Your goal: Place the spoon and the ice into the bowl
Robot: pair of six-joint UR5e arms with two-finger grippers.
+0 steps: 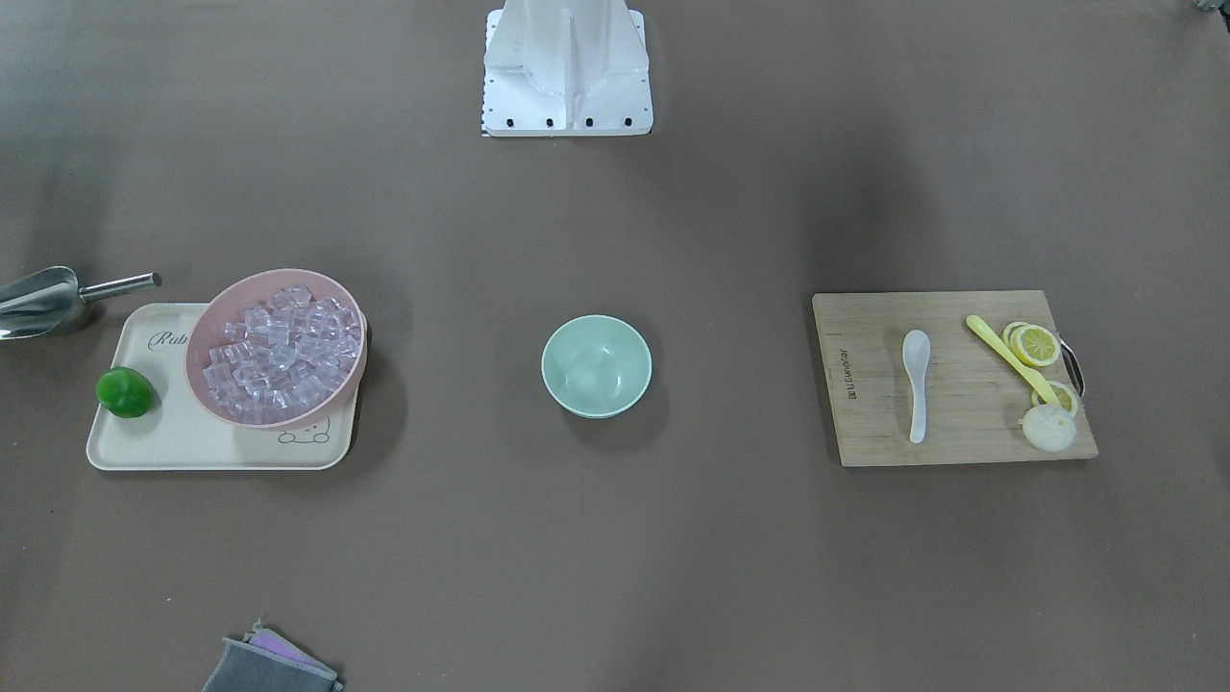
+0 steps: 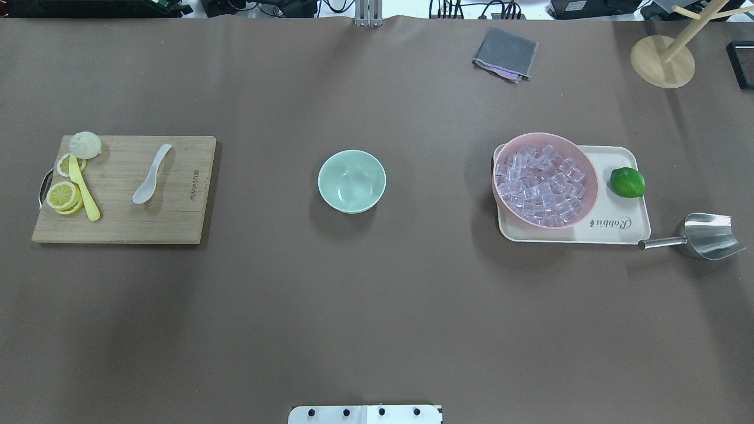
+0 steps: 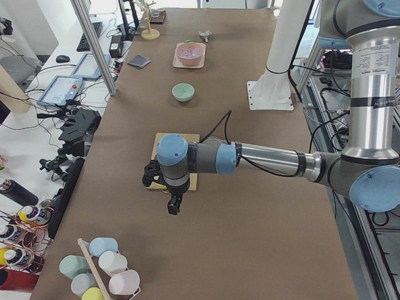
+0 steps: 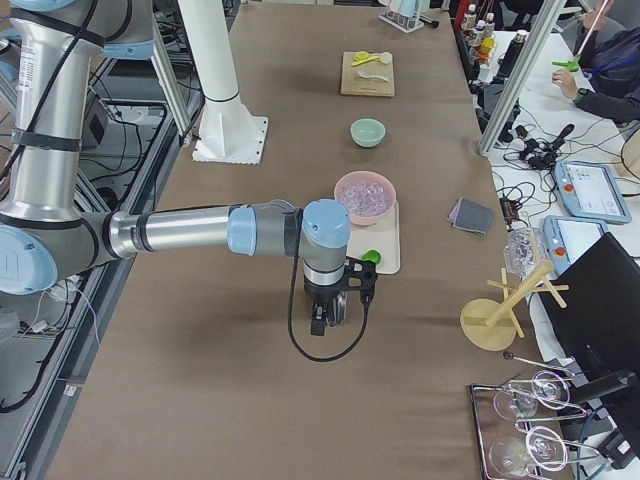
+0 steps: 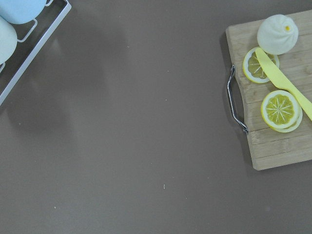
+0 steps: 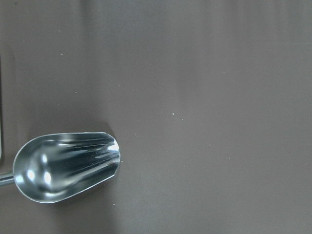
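The white spoon (image 1: 917, 384) lies on the wooden cutting board (image 1: 865, 432), also seen from overhead (image 2: 152, 174). The mint-green bowl (image 1: 596, 366) stands empty at the table's middle (image 2: 351, 181). The clear ice cubes (image 1: 282, 348) fill a pink bowl (image 2: 589, 176). My left gripper (image 3: 172, 205) shows only in the exterior left view, hovering past the board's handle end; I cannot tell its state. My right gripper (image 4: 319, 322) shows only in the exterior right view, above the steel scoop; I cannot tell its state.
The pink bowl and a lime (image 2: 627, 182) sit on a cream tray (image 2: 618, 229). A steel scoop (image 2: 704, 236) lies beside the tray and shows in the right wrist view (image 6: 66, 165). A yellow knife (image 1: 1009, 358), lemon slices (image 5: 280, 109) and a bun (image 5: 277, 33) share the board. A grey cloth (image 2: 505, 53) lies far off.
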